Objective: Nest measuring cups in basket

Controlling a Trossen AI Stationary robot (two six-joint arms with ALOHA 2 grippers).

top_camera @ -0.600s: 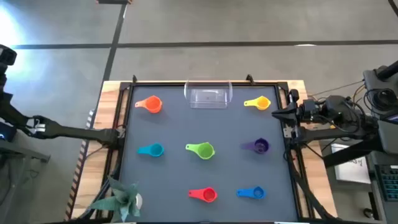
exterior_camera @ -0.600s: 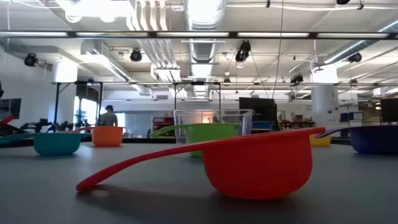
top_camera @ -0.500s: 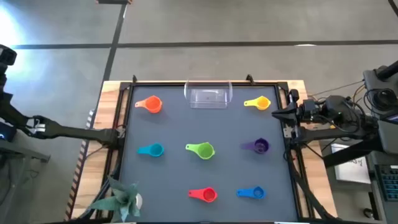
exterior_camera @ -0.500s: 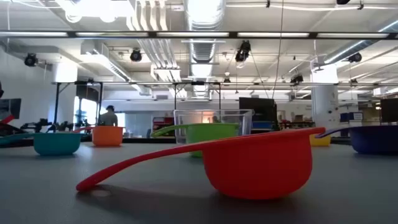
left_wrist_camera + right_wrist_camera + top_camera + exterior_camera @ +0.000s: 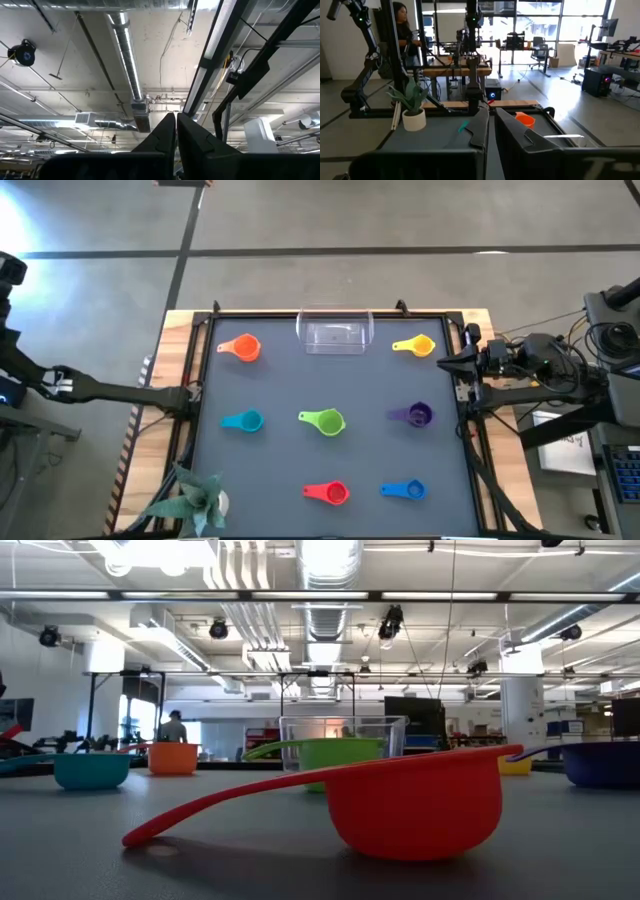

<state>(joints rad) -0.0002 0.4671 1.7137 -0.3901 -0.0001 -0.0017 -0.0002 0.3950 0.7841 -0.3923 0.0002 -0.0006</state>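
Nothing moved since earlier frame — seven coloured plastic measuring cups (image 5: 322, 421) scattered on grey mat, clear plastic rectangular basket (image 5: 334, 333) at far edge, left gripper (image 5: 176, 131) and right gripper (image 5: 491, 125) both closed, parked off-table.

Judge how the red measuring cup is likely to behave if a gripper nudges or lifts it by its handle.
The red measuring cup looks like thin moulded plastic, so probably stiff and light. In the low view its handle juts out far past the bowl, so a nudge there would likely pivot or tip it. Its glossy surface may be slippery between fingers.
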